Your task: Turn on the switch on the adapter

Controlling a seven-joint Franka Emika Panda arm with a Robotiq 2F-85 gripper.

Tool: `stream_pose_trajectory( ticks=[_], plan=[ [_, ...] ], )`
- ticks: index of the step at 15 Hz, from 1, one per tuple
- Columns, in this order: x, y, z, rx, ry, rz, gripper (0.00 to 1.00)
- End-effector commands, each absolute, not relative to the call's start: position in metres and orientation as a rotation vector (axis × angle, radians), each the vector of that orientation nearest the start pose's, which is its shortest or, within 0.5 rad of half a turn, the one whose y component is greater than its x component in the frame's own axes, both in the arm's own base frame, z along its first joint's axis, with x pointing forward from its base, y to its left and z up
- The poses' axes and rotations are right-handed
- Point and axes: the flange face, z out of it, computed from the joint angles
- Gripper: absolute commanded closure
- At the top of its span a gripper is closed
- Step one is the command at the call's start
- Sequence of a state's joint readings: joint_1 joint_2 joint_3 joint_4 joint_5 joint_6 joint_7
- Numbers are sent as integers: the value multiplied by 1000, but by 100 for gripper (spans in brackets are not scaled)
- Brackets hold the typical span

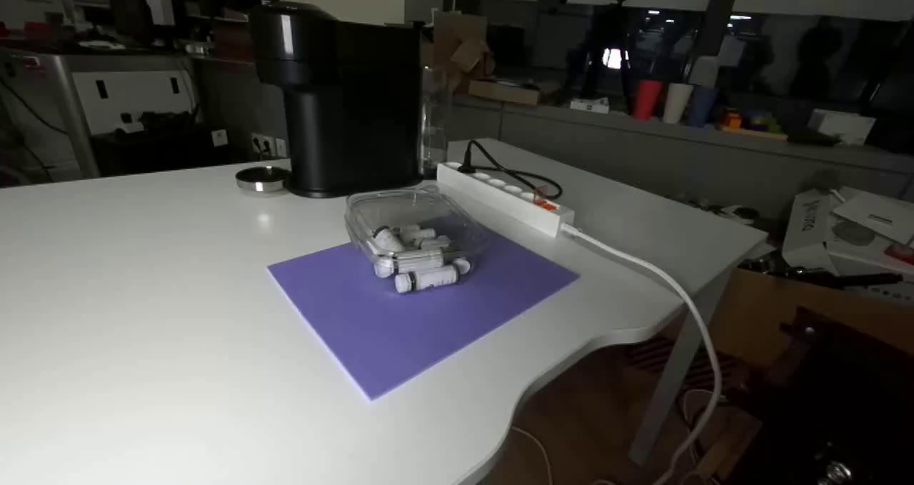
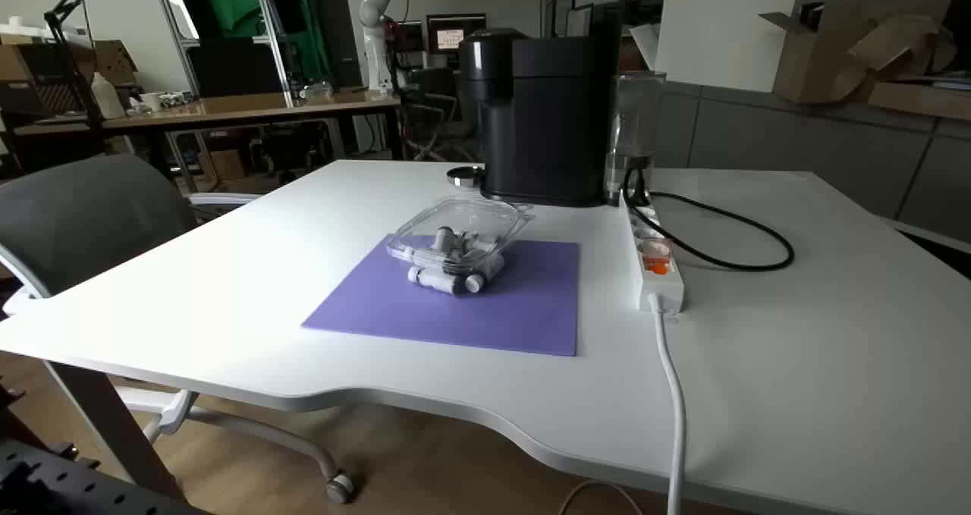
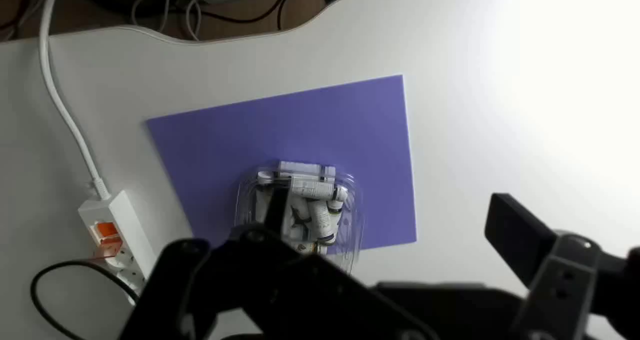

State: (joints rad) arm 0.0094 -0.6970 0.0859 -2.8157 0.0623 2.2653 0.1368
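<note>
The adapter is a long white power strip (image 1: 493, 203) on the table in both exterior views (image 2: 660, 295). It stands at the lower left of the wrist view (image 3: 134, 232), partly hidden by my gripper. Its orange-red switch (image 3: 106, 231) is at the end where the white cable leaves; it also shows in both exterior views (image 1: 546, 204) (image 2: 656, 267). A clear reddish piece lies by the switch. A black plug sits in the far socket. My gripper (image 3: 390, 205) shows only in the wrist view. Its fingers are wide apart and empty, above the table to the right of the adapter.
A clear plastic box (image 1: 475, 235) with several small white bottles sits on a purple mat (image 1: 428, 328). A tall black machine (image 1: 378, 106) stands behind, beside a metal dish (image 1: 262, 179). A black cord (image 2: 758, 266) loops beside the adapter. The white cable (image 2: 675, 401) hangs over the table edge.
</note>
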Motion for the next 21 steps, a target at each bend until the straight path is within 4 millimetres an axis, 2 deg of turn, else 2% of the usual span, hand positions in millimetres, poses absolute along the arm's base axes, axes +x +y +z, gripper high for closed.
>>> stream_pose_trajectory(
  ticks=[1,12,14,17,21],
  plan=[
    [333,31,405,-3119,146,-222,0],
    [333,30,403,-3121,147,-211,0],
    [339,26,402,-3121,144,-225,0],
    [350,-5,401,-3128,183,-191,0],
    [359,-74,388,-3135,180,-88,0]
  ],
)
